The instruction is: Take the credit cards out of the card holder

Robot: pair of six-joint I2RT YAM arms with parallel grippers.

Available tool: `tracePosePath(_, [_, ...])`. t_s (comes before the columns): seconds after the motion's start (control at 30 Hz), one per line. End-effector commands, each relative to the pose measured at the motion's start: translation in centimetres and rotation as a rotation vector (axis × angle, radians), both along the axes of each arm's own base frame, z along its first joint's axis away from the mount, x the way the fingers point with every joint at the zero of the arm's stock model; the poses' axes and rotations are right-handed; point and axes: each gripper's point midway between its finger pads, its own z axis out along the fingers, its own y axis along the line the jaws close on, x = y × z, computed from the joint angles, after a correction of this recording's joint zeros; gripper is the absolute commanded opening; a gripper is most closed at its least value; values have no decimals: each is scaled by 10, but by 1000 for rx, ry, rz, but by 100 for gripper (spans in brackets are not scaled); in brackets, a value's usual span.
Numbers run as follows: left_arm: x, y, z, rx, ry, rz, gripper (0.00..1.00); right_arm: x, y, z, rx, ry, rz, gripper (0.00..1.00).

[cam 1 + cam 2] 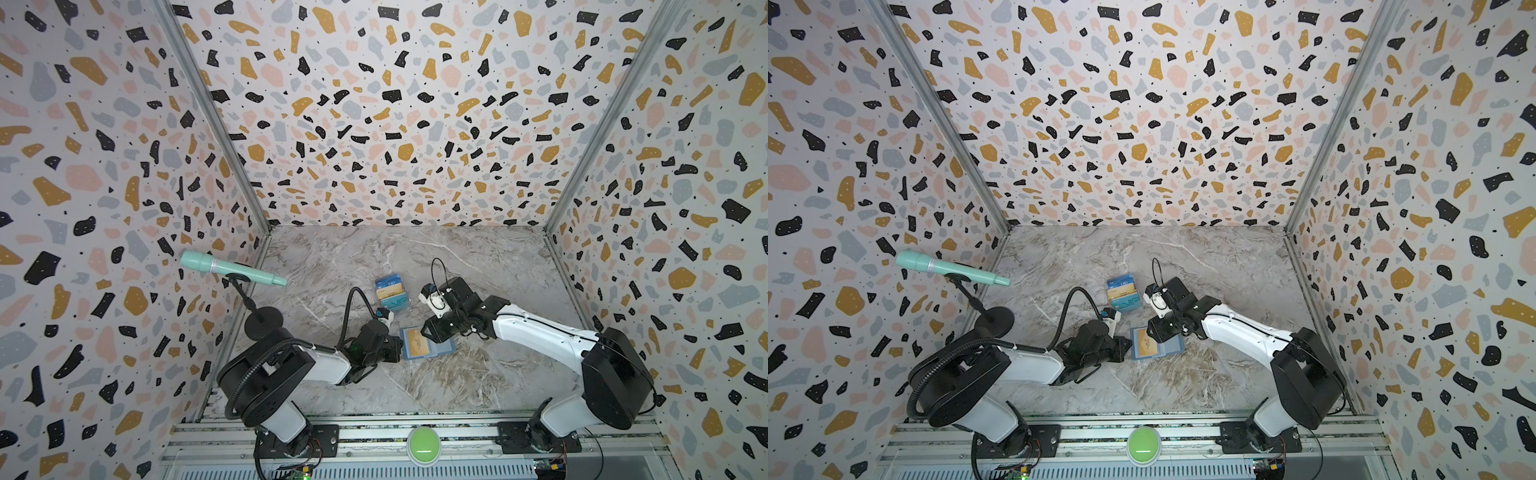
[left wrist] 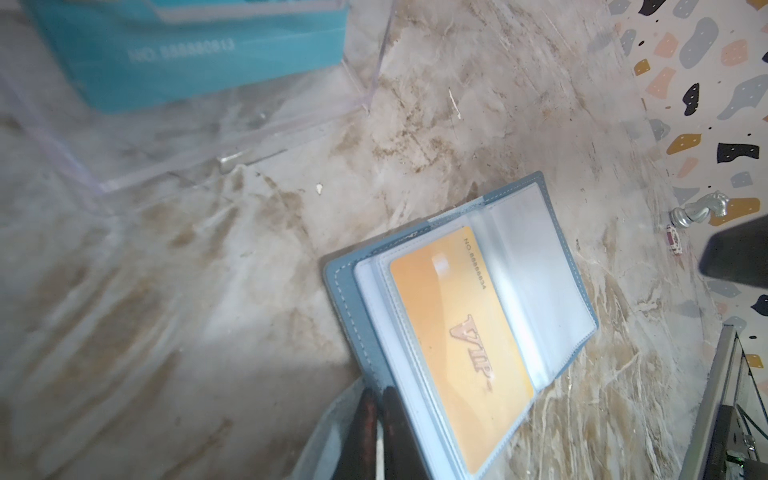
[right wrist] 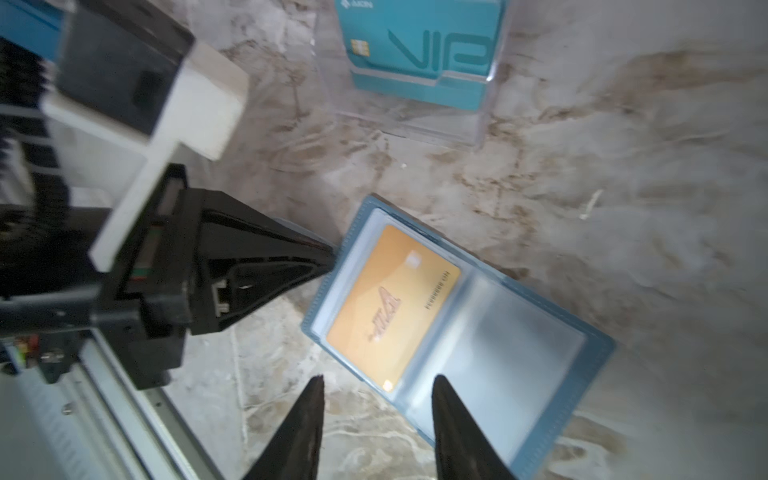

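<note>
We judged the main risk to be the card holder (image 3: 457, 332) sliding or folding shut on the tabletop (image 1: 415, 382) when the gold card (image 3: 390, 307) was drawn from its clear sleeve, since only one edge of the holder was pinned. A pull at a slant could also have dragged the sleeve pages up with the card. The holder lay open and flat between the two arms, near the clear stand (image 1: 392, 295), which already carried teal and gold cards. The left gripper (image 3: 328, 259) reached in low, its jaws together on the holder's near edge, seemingly clamping it. The right gripper (image 3: 376, 409) hung just above the gold card's end, tilted downward, jaws apart and empty, not yet touching the card.
</note>
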Motion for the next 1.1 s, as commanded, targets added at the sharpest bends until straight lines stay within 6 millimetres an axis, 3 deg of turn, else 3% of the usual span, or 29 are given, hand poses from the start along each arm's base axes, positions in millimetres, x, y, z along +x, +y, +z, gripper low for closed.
tracePosePath(0.0, [5, -7, 13, -8, -28, -35, 10, -14, 13, -3, 147, 128, 46, 45])
tracePosePath(0.4, [14, -32, 39, -52, -101, -130, 11, -7, -4, -40, 208, 270, -9, 41])
tracePosePath(0.77, [12, -25, 7, 48, -51, -146, 10, -4, -7, -61, 160, 298, -30, 41])
tracePosePath(1.07, [4, -14, -9, 103, -24, -149, 9, -1, -4, -64, 163, 309, -35, 42])
